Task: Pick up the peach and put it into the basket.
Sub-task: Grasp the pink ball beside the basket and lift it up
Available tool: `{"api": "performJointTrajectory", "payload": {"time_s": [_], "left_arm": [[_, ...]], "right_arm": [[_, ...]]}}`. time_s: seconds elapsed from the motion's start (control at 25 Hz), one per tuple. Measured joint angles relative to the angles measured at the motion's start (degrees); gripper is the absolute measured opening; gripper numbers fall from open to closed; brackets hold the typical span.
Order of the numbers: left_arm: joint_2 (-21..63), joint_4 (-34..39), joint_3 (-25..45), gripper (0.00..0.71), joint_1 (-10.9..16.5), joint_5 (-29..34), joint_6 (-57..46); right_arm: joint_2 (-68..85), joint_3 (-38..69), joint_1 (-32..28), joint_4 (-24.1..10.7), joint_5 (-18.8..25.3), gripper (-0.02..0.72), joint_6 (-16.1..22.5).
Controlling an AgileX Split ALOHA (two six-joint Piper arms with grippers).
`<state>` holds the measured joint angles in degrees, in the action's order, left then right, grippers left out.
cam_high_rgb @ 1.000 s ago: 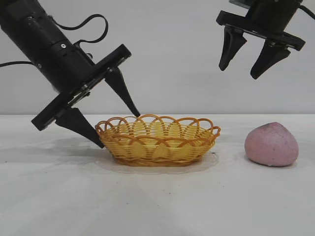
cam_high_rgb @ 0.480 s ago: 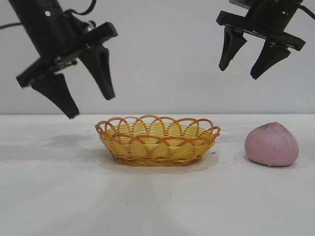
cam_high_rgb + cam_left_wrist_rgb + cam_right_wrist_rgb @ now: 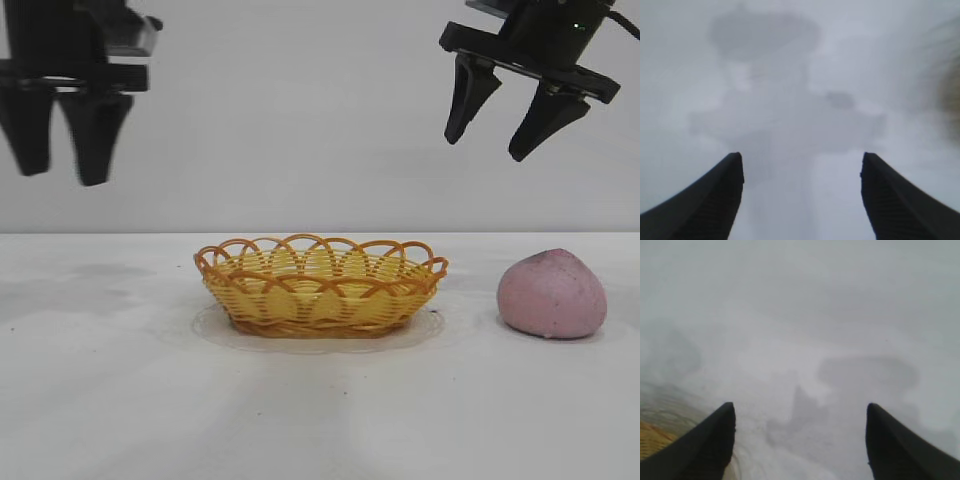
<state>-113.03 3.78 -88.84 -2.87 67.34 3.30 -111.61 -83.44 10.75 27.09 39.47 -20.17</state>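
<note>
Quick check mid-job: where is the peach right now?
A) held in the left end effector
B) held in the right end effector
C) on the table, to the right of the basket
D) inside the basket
C: the peach sits on the table, apart from the basket, with both end effectors open and empty above.

Left claw (image 3: 62,170) high at far left, pointing down, fingers apart. Right claw (image 3: 490,145) raised, tilted, fingers apart, empty.
</note>
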Motion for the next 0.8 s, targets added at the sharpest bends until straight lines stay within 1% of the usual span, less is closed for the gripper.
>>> {"api": "performJointTrajectory", "payload": {"time_s": [0.12,0.2,0.28,0.4,0.64,0.8], "left_arm": [[1.26,-0.21,0.28,0.442,3.37,1.60,0.13],[3.78,-0.26,1.65,0.442,4.66,1.60,0.13],[7.37,-0.26,4.22,0.442,5.04,1.60,0.00],[14.69,-1.27,10.27,0.442,5.13,1.04,-0.34],[32.35,-1.67,26.72,0.442,5.13,-3.57,-1.48],[44.59,-3.16,36.41,0.442,5.13,-4.57,-1.48]], "right_arm": [[0.00,0.00,0.00,0.00,0.00,0.470,0.00],[0.00,0.00,0.00,0.00,0.00,0.470,0.00],[0.00,0.00,0.00,0.00,0.00,0.470,0.00],[0.00,0.00,0.00,0.00,0.00,0.470,0.00],[0.00,0.00,0.00,0.00,0.00,0.470,0.00],[0.00,0.00,0.00,0.00,0.00,0.470,0.00]]}}
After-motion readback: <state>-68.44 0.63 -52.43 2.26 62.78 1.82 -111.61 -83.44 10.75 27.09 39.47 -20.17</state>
